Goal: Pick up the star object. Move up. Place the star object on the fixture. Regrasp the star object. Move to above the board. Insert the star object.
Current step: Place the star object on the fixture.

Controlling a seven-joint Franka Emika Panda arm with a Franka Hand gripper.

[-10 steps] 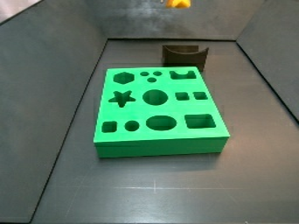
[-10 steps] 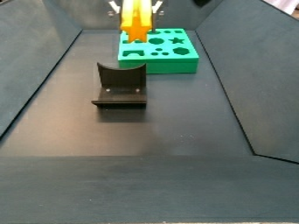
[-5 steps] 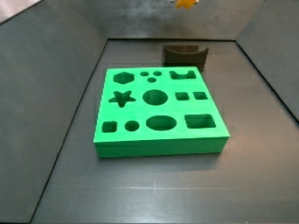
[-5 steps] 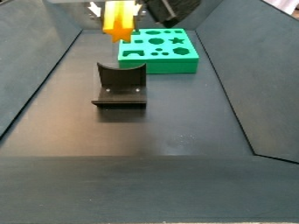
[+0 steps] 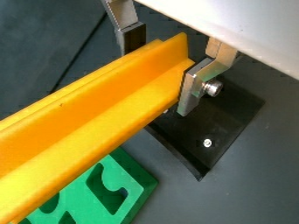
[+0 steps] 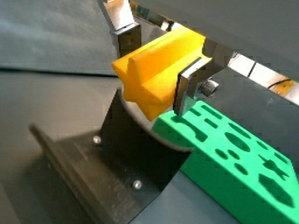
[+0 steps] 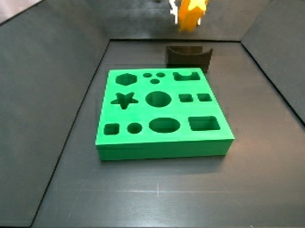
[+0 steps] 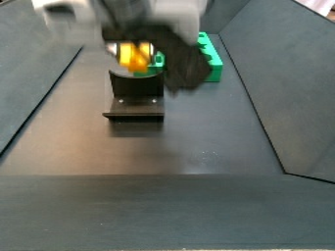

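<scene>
Dark grey tabletop (image 7: 155, 191), green board (image 7: 161, 113) lying flat, no readable writing anywhere. Fingers (image 5: 193, 86) of the gripper (image 5: 163, 59) clamped on the star object (image 5: 93, 114), just above the fixture (image 8: 133, 98).

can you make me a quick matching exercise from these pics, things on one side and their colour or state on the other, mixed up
Things:
1. star object
2. board
3. fixture
4. pincer

Colour or state:
A. bright green slab with shaped cut-outs, lying flat on the floor
B. silver fingers shut on a piece, above the fixture
C. orange-yellow bar, held off the floor
D. dark block on a base plate, nothing resting in its notch yet

Pairs: 1-C, 2-A, 3-D, 4-B
</scene>
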